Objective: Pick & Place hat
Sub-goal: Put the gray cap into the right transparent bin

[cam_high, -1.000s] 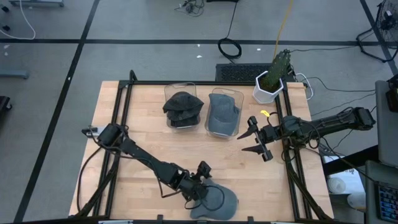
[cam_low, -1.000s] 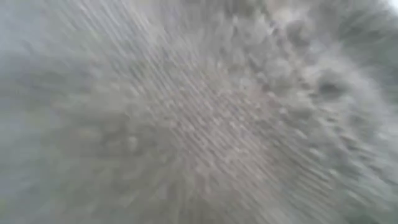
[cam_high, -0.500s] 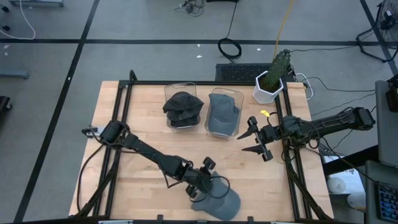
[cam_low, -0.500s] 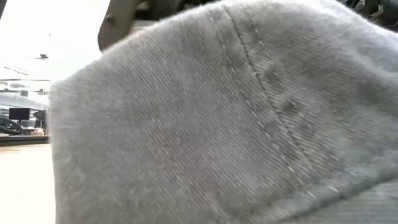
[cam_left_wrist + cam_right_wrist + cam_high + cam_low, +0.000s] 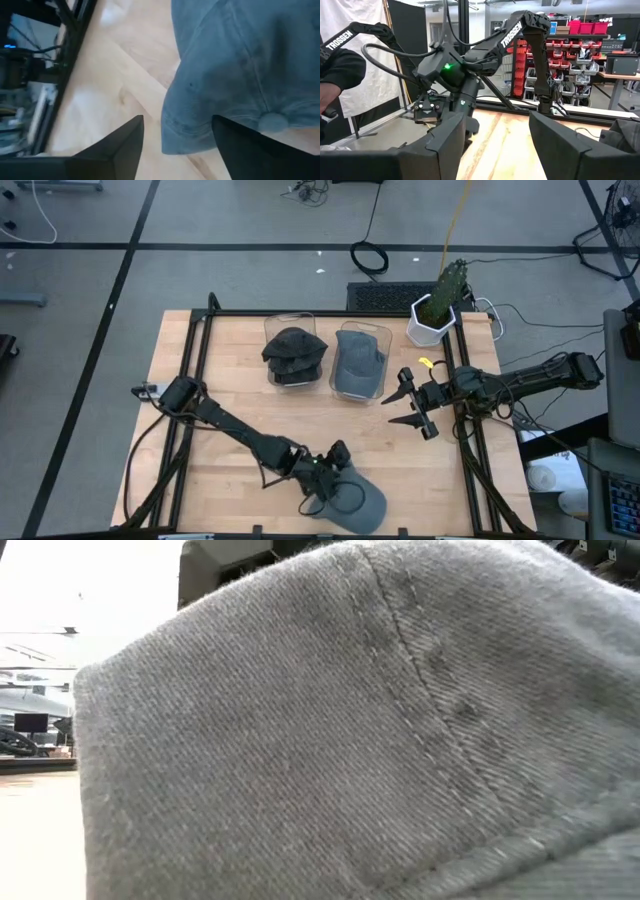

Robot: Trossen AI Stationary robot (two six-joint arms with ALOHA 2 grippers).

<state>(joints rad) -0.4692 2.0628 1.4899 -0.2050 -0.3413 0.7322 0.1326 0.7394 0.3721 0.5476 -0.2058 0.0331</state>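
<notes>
One grey twill hat (image 5: pixel 352 498), domed, stitched seams, under left end effector (image 5: pixel 326 484).

Hat (image 5: pixel 357 502) at table's (image 5: pixel 230 410) near edge, below bins (image 5: pixel 325 355).

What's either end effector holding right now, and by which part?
Nothing. The left end effector is open, its fingers straddling the edge of the grey cap at the table's front edge, not closed on it. The right end effector is open over the table's right side, empty.
</notes>
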